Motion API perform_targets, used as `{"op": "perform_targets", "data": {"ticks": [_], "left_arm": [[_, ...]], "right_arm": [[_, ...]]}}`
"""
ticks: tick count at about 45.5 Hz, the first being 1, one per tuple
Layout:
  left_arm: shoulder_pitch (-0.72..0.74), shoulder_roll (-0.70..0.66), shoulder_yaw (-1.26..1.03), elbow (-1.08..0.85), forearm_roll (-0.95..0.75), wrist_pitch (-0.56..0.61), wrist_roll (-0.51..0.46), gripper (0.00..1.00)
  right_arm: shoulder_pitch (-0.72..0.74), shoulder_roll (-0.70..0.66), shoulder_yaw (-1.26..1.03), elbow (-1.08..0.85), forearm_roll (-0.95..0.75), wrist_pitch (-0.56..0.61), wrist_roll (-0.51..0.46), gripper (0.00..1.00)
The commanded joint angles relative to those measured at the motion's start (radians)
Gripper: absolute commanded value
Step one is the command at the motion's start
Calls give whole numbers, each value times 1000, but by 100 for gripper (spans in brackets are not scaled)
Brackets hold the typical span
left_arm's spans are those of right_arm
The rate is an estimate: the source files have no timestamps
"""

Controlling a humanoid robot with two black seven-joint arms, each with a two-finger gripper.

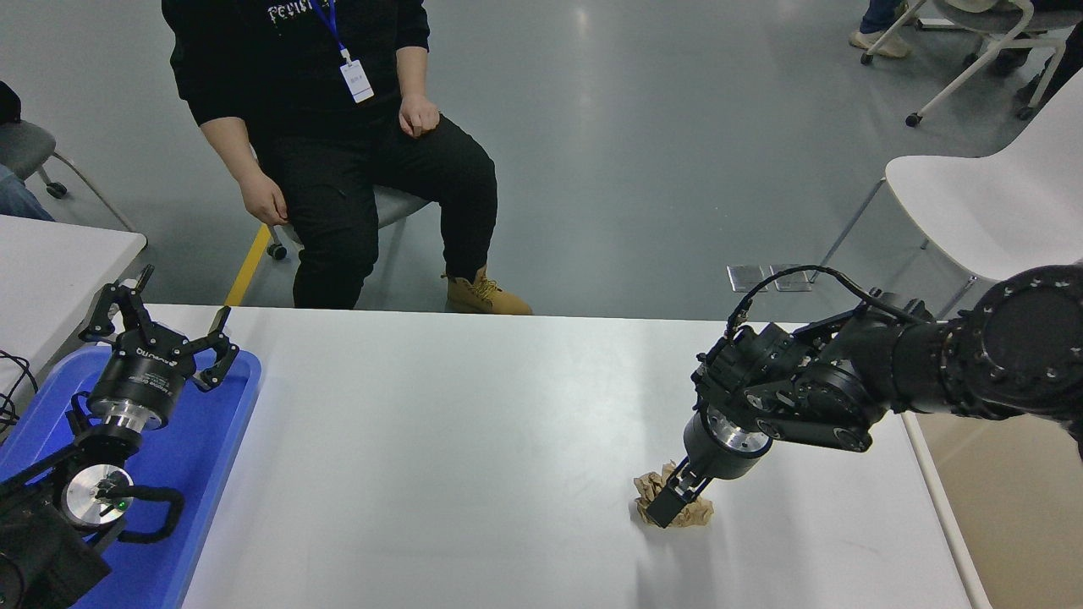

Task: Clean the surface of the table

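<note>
Tabletop (pixel 474 440) matte white; right hand (pixel 668 506) pinching crumpled brown paper (pixel 650 489).

Open white table surface (pixel 440 440) is seen from the 9 o'clock side across to the centre, with nothing standing on it there. One obstacle lies toward 5 o'clock: a crumpled brown paper wad (pixel 651 501), with the right gripper (pixel 670 506) pressed down onto it and the black right arm (pixel 888 381) stretched over the 3 o'clock edge. The 9 o'clock edge is blocked by a blue tray (pixel 199 474), over which the left gripper (pixel 161 338) is parked, fingers spread. Beyond 12 o'clock, a seated person (pixel 355 144) is found close to the far edge. A tan bin (pixel 1015 507) adjoins the 3 o'clock side.
</note>
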Motion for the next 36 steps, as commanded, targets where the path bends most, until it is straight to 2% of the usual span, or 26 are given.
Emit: {"op": "perform_targets", "data": {"ticks": [1, 17, 36], "left_arm": [[0, 0, 0, 0, 0, 0, 0, 100], [0, 0, -1, 0, 0, 0, 0, 100], [0, 0, -1, 0, 0, 0, 2, 100]], "right_arm": [[-35, 4, 43, -62, 1, -5, -3, 98], [-111, 6, 43, -124, 0, -51, -6, 98], [-186, 6, 41, -174, 0, -52, -4, 98]]}}
